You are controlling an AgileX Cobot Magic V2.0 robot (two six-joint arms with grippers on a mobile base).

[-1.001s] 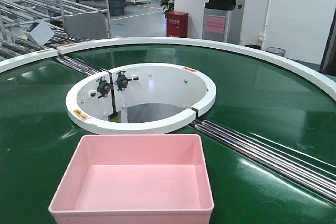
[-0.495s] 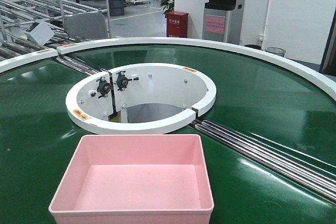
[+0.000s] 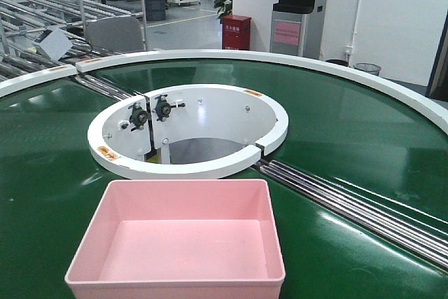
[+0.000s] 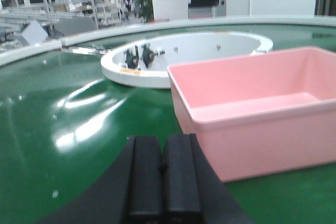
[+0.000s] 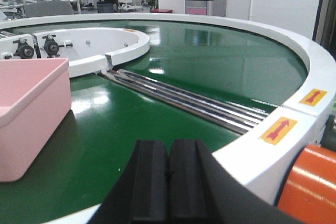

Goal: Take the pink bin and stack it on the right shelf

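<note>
Now the pink bin (image 3: 175, 239) sits upright on the near part of the green belt (image 3: 350, 124), just before the white ring (image 3: 189, 131). Low and level, the left gripper (image 4: 163, 148) hovers left of it, pads pressed together on nothing; the right gripper (image 5: 168, 150) hovers low to its right, likewise closed, apart from it

Pink bin (image 4: 252, 114) on green conveyor belt (image 4: 79, 145), left gripper (image 4: 164, 177) closed just beside it, white ring (image 4: 184, 56) behind

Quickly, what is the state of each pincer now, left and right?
Left pincer: closed, holding nothing, not touching the pink bin.
Right pincer: closed, holding nothing.
</note>
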